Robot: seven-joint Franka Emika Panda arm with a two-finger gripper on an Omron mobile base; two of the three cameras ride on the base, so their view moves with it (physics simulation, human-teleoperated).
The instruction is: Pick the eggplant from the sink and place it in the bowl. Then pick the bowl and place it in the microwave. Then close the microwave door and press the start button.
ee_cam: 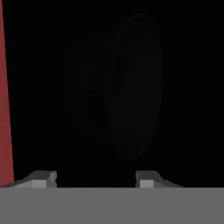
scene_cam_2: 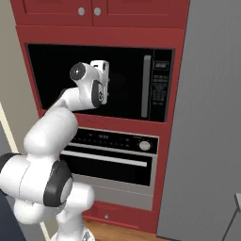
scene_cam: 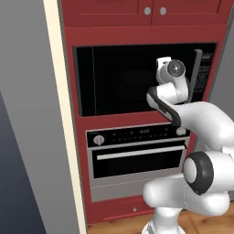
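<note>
1. Your gripper (ee_cam: 96, 178) shows in the hand view as two grey fingertips (ee_cam: 41, 178) set well apart, with nothing between them; read it as wide open and empty.
2. In front of the fingertips you face the black glass of the microwave door (ee_cam: 131, 87). A faint oval sheen is just visible in the glass; you cannot tell what it is.
3. A strip of the red cabinet surround (ee_cam: 5, 96) runs along the left edge of the hand view.
4. From the left base view, your hand sits before the right half of the microwave (scene_cam: 119, 77), just left of the vertical grey bar handle (scene_cam: 197, 68). The fingers point into the glass, so whether they touch it cannot be told.
5. From the right base view, the door appears flush with the surround, and the handle (scene_cam_2: 146, 87) stands upright beside the button strip (scene_cam_2: 160, 89).
6. The button strip carries small pale markings; none can be read. The same holds for the oven's control panel (scene_cam_2: 110, 139).
7. Below the microwave sits the silver-fronted oven (scene_cam: 137, 160), with a round knob (scene_cam: 98, 140) and a horizontal handle (scene_cam: 139, 153).
8. Above, two red cupboard doors carry round grey knobs (scene_cam: 147, 11).
9. The eggplant, bowl and sink cannot be made out; the microwave interior reads solid black.
</note>
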